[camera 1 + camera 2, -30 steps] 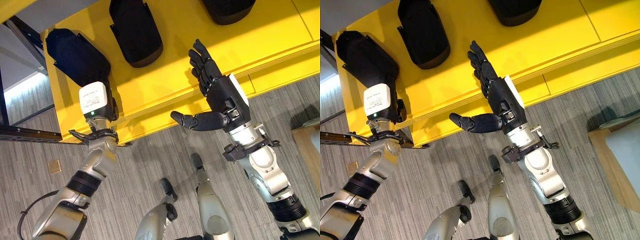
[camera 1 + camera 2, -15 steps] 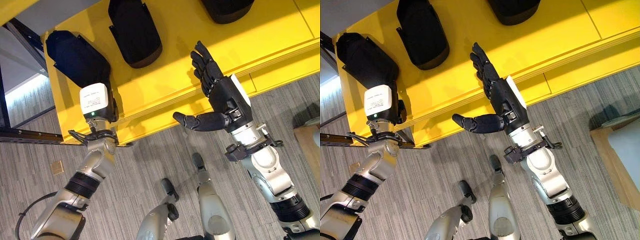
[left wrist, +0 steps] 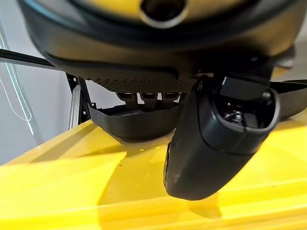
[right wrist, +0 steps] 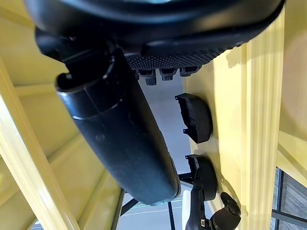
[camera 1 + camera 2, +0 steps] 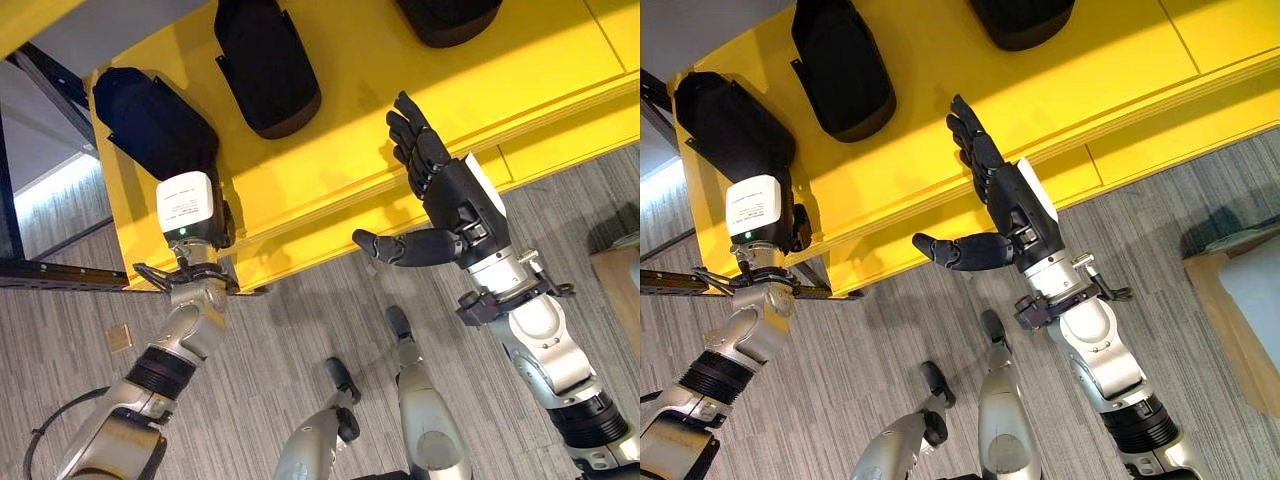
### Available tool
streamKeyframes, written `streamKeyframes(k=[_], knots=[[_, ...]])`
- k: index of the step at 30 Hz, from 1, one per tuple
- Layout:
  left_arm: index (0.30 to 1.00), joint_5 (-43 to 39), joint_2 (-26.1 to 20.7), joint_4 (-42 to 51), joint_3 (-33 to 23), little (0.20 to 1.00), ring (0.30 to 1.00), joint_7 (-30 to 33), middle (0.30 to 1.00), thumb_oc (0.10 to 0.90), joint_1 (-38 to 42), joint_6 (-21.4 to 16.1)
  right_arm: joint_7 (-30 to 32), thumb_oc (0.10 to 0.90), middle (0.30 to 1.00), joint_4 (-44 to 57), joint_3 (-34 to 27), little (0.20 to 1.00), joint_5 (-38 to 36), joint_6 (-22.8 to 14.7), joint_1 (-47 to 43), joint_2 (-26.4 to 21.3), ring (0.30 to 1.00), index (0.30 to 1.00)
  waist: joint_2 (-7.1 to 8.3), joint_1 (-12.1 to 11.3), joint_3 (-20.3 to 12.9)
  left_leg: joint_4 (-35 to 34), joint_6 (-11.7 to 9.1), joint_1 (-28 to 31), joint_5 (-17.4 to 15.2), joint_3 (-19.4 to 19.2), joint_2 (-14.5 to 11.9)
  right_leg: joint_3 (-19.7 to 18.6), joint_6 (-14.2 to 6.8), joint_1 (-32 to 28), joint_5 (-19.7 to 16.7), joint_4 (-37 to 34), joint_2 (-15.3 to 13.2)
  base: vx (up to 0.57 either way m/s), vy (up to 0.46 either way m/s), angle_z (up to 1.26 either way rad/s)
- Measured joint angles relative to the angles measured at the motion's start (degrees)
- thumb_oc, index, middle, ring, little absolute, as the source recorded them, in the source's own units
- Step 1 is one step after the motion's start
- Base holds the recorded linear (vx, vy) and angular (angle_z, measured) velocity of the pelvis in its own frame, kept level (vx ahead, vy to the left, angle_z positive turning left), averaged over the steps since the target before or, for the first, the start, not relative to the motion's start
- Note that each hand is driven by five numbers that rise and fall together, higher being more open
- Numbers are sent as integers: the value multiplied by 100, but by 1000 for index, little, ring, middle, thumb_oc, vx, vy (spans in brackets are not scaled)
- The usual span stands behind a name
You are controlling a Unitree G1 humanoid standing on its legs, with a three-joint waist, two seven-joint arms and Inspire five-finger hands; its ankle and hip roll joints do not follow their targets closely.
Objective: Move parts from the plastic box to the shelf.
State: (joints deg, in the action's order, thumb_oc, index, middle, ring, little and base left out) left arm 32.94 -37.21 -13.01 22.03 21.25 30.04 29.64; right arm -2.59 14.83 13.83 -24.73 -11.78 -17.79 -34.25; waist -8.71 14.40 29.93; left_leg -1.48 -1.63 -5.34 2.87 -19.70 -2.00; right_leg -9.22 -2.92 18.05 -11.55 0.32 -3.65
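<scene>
Three black parts (image 5: 265,60) lie on the yellow shelf (image 5: 340,150); the left hand (image 5: 190,205), fingers hidden, should release squarely, while the right hand (image 5: 440,190) hovers spread and empty.

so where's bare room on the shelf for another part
Bare yellow shelf lies between the middle part and the part at the top edge, and right of the open right hand. The left corner is crowded: left hand by a part.

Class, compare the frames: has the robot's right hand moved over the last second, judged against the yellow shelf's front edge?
Yes. The right hand, open, has drifted slightly back from the yellow shelf, toward the robot and a little to its right.
</scene>
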Motion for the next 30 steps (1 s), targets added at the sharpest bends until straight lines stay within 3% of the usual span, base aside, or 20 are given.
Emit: streamKeyframes(k=[7,19,30], knots=[[1000,251,-95,-252,5,1000,1000,-179,1000,900,-107,155,-66,900,1000,15,-24,1000,-1,0,7,-33,1000,1000,-33,110,-21,0,0,55,0,-34,1,8,3,-34,0,-7,-9,5,9,-2],[1000,600,-231,-330,48,1000,1000,-424,1000,900,-122,177,-91,900,1000,16,-116,1000,-3,1,14,-31,1000,1000,-36,106,-23,10,0,55,0,-34,2,19,11,-33,-6,-6,-12,0,0,0],[1000,1580,-323,-322,141,1000,1000,-881,1000,900,-148,287,-89,900,1000,16,-115,1000,-2,1,14,-28,1000,1000,-36,105,-23,6,0,54,0,-33,3,20,11,-34,-6,-11,-13,0,0,0]])
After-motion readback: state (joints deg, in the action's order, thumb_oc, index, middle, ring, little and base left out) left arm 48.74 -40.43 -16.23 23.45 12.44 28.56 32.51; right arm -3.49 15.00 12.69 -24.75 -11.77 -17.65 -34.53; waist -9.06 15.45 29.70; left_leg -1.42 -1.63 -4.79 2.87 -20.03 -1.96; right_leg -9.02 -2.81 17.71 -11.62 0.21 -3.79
